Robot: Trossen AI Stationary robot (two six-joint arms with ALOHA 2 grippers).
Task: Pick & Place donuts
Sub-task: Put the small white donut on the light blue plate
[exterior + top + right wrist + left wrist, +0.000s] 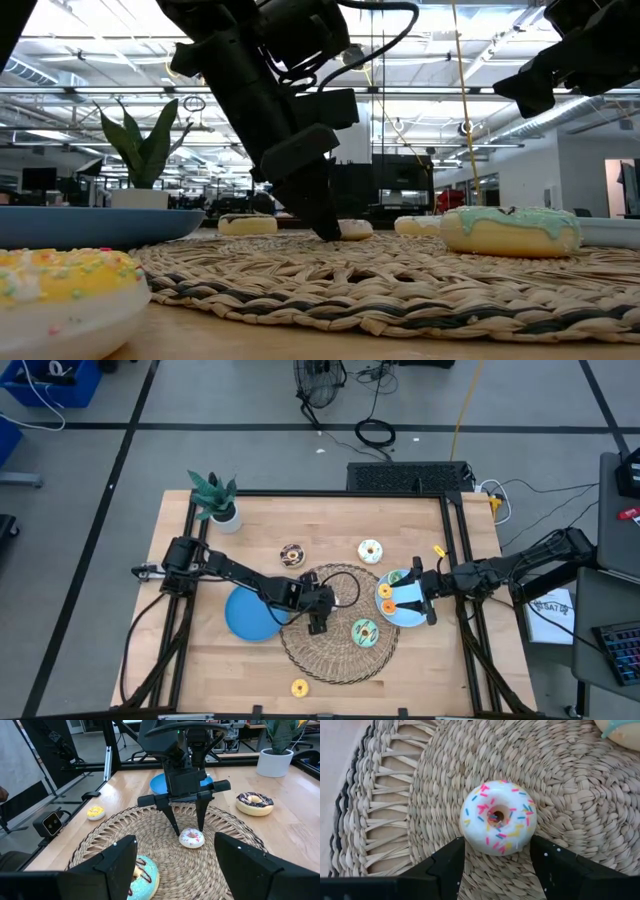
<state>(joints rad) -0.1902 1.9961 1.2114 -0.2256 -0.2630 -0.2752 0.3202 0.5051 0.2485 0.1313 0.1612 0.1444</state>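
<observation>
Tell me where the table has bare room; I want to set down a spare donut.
Bare wood lies along the near edge on both sides of the yellow donut, and between the plant and the chocolate donut. The mat middle is crowded: the left gripper straddles a white donut, and the right gripper hangs over the right plate.

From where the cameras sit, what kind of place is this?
Probably a robotics lab in an open office: a wooden table in a black frame, cables on grey floor, and rows of ceiling lights behind.
</observation>
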